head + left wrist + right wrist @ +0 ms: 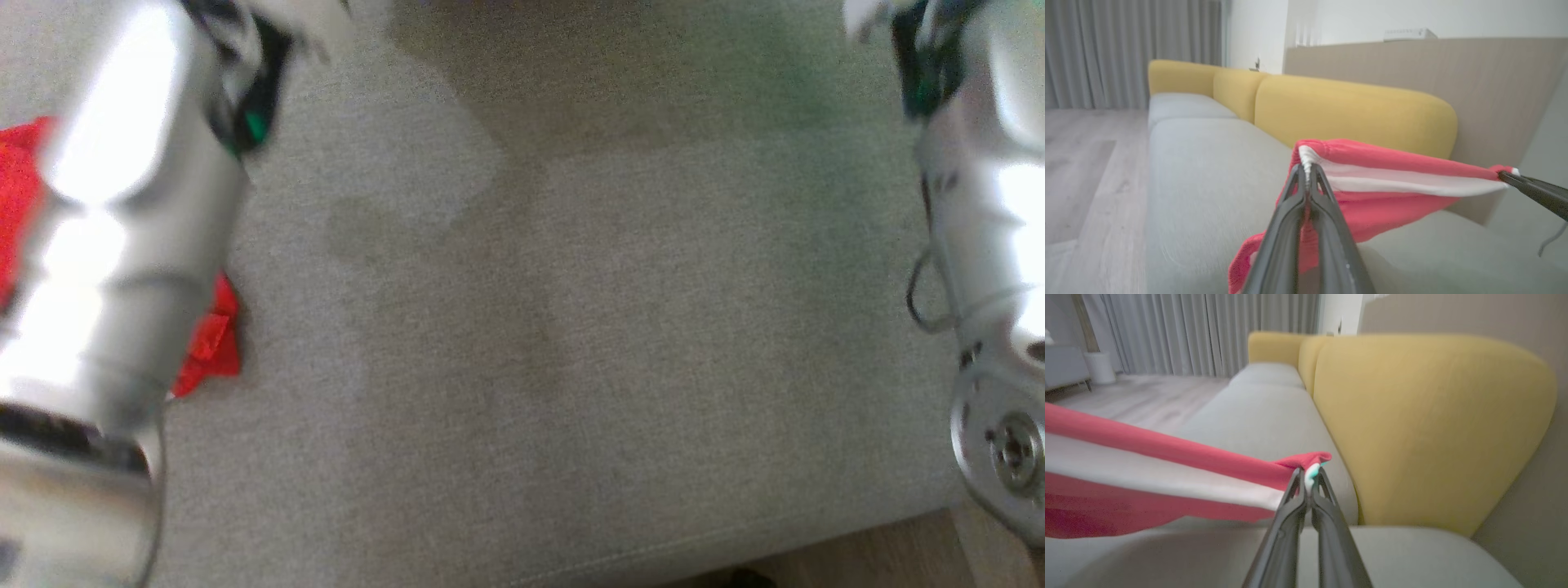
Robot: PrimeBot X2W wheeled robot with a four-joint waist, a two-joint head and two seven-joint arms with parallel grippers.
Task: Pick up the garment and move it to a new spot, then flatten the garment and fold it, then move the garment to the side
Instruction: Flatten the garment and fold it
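— Gripping what, the left gripper?
— The garment. At the centre of the left wrist view its two dark fingers are pressed together, pinching a corner of the red cloth where a white band meets a gathered red edge.
— And the right gripper?
— Much the same. At the centre of the right wrist view its jaws are closed on the opposite corner, with a bit of white and a touch of teal showing at the tips.
— How does the cloth lie between them?
— Pulled taut from one pinch to the other, above the grey seat cushion. In the left wrist view it runs from the centre to the right edge of the frame. Below the white band the red sags, and a lower part hangs at bottom centre towards the cushion. Whether it touches, I cannot tell.
— And the head view?
— Blurred. A red patch sits at the left edge, partly behind the pale left forearm. The right forearm is at the right edge, with grey cushion between them.
— Further out?
— A yellow backrest lies behind the cloth, grey curtains hang at upper left, and pale wooden floor shows at the left.
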